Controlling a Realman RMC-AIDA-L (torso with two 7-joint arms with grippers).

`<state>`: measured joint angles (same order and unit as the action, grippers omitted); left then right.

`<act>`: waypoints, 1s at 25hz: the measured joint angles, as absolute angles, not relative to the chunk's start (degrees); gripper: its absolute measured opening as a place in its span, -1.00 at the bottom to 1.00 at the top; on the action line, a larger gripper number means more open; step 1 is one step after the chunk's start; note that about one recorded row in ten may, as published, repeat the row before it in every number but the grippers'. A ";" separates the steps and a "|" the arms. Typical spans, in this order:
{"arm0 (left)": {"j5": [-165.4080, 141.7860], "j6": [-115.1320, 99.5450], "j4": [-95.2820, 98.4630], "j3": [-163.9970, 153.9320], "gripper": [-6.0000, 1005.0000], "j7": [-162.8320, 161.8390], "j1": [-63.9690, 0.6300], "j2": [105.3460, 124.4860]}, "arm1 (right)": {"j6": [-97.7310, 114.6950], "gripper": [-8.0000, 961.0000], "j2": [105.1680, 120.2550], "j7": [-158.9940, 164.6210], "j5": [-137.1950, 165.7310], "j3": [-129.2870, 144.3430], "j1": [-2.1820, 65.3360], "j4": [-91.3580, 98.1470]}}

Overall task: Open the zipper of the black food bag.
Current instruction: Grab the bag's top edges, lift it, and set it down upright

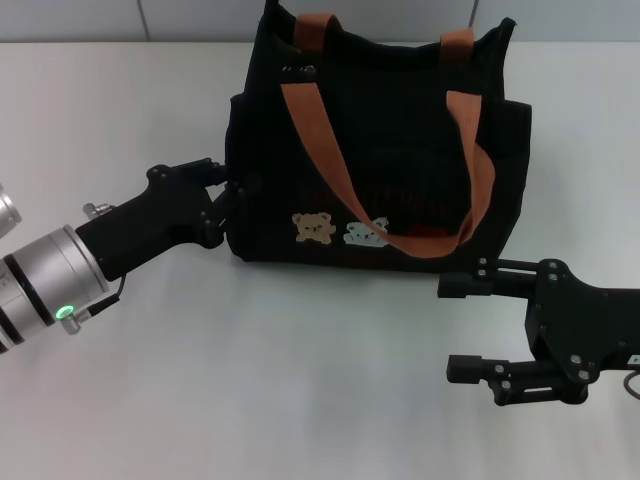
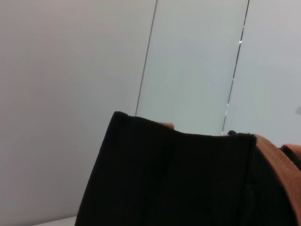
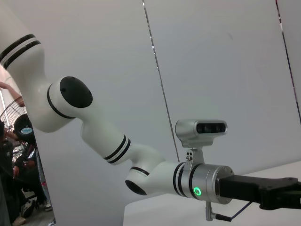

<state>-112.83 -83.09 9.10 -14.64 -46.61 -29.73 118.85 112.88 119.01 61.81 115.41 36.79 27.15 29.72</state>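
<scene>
The black food bag (image 1: 390, 160) stands upright at the back middle of the white table. One orange-brown handle droops over its front, above small bear patches (image 1: 315, 227). The zipper (image 1: 385, 45) is a dark line along the top edge, and I cannot make out its pull tab. My left gripper (image 1: 222, 200) is at the bag's lower left side wall, closing, with its fingertips against the fabric. The left wrist view is partly filled by the bag's black fabric (image 2: 178, 183). My right gripper (image 1: 455, 327) hangs open over the table in front of the bag's right corner, holding nothing.
The white table (image 1: 300, 380) stretches in front of the bag. A pale panelled wall (image 2: 70, 94) stands behind it. The right wrist view shows my left arm (image 3: 108, 141) with its wrist camera (image 3: 201, 128) above the table.
</scene>
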 joint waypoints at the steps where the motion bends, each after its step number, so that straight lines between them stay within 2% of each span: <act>1: -112.77 -83.35 9.06 -14.52 -0.55 -45.94 -29.55 118.84 | 112.77 0.59 119.00 61.55 115.40 36.77 27.15 29.61; 20: -102.70 -94.03 15.65 -13.71 -0.80 -44.76 -23.81 117.84 | 112.01 0.58 119.00 61.43 114.69 34.41 27.16 28.91; 23: -101.61 -94.36 18.17 -13.75 -0.82 -46.54 -23.60 117.15 | 111.97 0.58 119.00 61.43 114.68 34.37 27.15 28.92; 25: -101.66 -95.66 23.07 -14.18 -0.83 -49.32 -24.05 115.58 | 111.73 0.57 119.00 61.43 114.62 33.48 27.18 28.66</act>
<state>-101.66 -95.66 23.07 -14.18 -49.32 -24.05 115.58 111.73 119.00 61.43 114.62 33.48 27.18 28.66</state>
